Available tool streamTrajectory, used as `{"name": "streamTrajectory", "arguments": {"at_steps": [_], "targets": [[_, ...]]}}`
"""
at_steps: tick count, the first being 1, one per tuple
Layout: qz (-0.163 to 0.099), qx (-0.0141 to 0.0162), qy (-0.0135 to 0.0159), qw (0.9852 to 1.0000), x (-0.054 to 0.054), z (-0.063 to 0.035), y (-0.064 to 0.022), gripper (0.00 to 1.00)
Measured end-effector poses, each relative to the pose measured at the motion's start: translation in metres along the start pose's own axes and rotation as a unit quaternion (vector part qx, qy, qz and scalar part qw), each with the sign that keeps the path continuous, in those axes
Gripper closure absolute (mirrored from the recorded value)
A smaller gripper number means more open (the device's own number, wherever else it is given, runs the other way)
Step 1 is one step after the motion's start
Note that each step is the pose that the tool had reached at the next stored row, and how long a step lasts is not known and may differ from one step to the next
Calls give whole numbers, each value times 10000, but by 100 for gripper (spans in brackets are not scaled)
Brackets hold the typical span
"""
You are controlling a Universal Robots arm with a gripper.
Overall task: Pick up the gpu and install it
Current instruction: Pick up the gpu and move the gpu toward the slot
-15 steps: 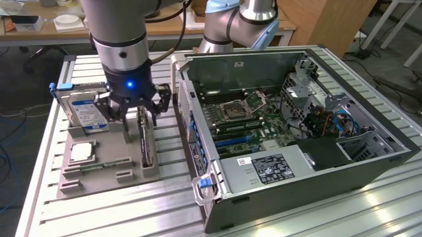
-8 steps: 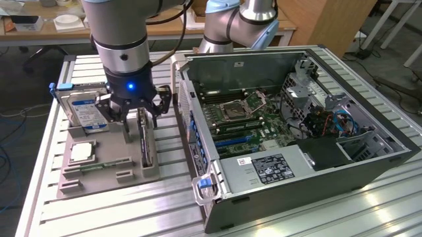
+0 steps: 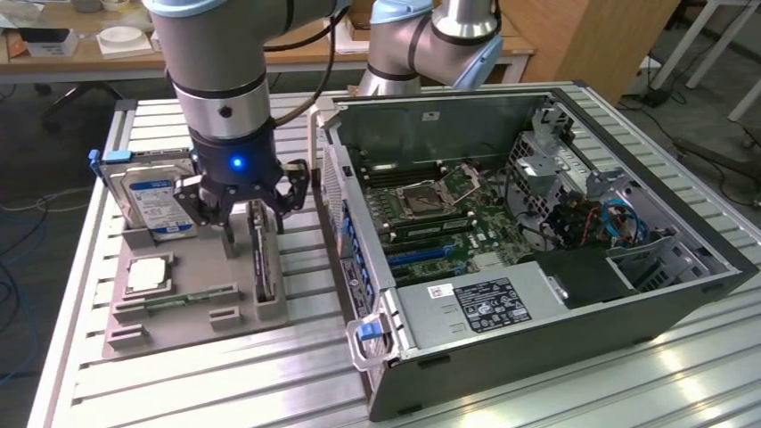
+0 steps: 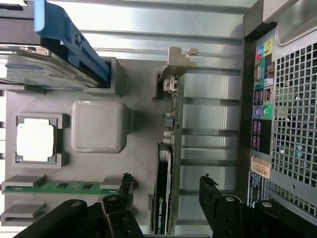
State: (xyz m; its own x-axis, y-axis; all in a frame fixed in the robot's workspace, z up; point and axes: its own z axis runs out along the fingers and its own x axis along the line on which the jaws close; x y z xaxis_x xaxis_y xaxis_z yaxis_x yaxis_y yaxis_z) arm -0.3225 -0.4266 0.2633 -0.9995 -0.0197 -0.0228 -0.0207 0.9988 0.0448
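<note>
The gpu is a thin dark card standing on edge in a slot of the grey holder tray, left of the computer case in the exterior view. In the wrist view the gpu runs between my fingers, its metal end bracket at the far end. My gripper hangs just over the card's top edge. The gripper is open: one of the black fingers stands on each side of the card, with a gap on both sides. It holds nothing.
The open computer case lies on its side, motherboard exposed; its rear port panel is close to the card. The tray also holds a hard drive, a CPU and a green memory stick.
</note>
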Motion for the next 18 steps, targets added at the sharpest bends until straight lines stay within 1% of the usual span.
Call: {"name": "streamTrajectory", "arguments": {"at_steps": [5, 18], "targets": [[0, 0, 0, 10000, 1, 37, -3, 35], [0, 0, 0, 10000, 4, 184, -11, 35]]}}
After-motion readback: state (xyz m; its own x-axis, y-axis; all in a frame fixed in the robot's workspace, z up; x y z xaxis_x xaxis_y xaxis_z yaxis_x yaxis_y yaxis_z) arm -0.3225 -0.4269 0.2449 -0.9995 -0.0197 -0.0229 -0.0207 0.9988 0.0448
